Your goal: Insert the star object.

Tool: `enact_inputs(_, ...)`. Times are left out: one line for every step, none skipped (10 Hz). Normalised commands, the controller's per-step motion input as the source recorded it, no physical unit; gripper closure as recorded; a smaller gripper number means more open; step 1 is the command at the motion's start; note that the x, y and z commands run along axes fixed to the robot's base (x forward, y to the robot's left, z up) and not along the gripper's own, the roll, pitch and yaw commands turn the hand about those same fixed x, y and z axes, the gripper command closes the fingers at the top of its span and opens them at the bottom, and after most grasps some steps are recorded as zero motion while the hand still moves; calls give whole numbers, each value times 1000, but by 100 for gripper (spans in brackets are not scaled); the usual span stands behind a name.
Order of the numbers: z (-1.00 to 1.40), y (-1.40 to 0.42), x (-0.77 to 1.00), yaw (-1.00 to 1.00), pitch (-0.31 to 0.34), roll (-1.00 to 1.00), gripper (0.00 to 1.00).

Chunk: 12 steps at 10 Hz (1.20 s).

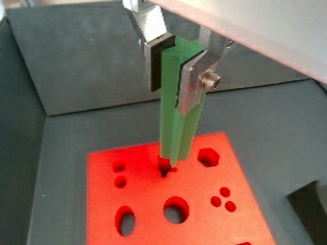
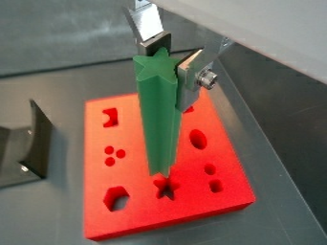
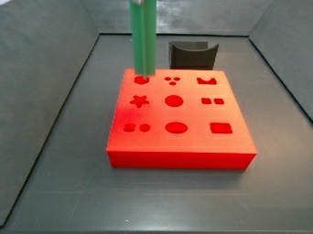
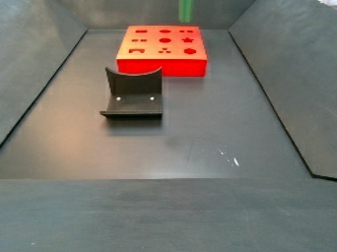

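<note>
1. One gripper (image 1: 175, 72) is seen, up above the far right part of the red block.
2. Two silver fingers (image 1: 189, 88) are counted on it in both wrist views.
3. One star object (image 2: 159, 115) is seen, a long green bar squeezed between those fingers.
4. One red block (image 3: 184, 146) is seen at the far end of the floor.
5. Nine hole spots are counted in its top, in three rows of three.
6. One dark fixture (image 4: 132, 94) is seen, just near of the block.

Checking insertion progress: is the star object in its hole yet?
No: the gripper holds the star object upright, tip still above the star hole.
</note>
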Motion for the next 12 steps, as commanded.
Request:
enact_inputs(-360,-66,0,137,0,-166,100)
enact_inputs(-351,-23,0,123,0,-190,100)
enact_inputs(-326,0,-114,211,19,-131,100)
enact_inputs(-83,-37,0,234,76,0,100)
enact_inputs(-71,-3,0,163,71,14,100)
enact_inputs(-74,-26,31,151,33,0,100)
enact_inputs(-69,0,169,163,56,3,100)
enact_inputs(-80,0,0,94,1,9,100)
enact_inputs(-131,0,0,17,1,41,100)
enact_inputs(-334,0,57,0,-9,11,100)
enact_inputs(-477,0,0,0,-80,30,100)
enact_inputs(-343,0,-3,26,-6,121,100)
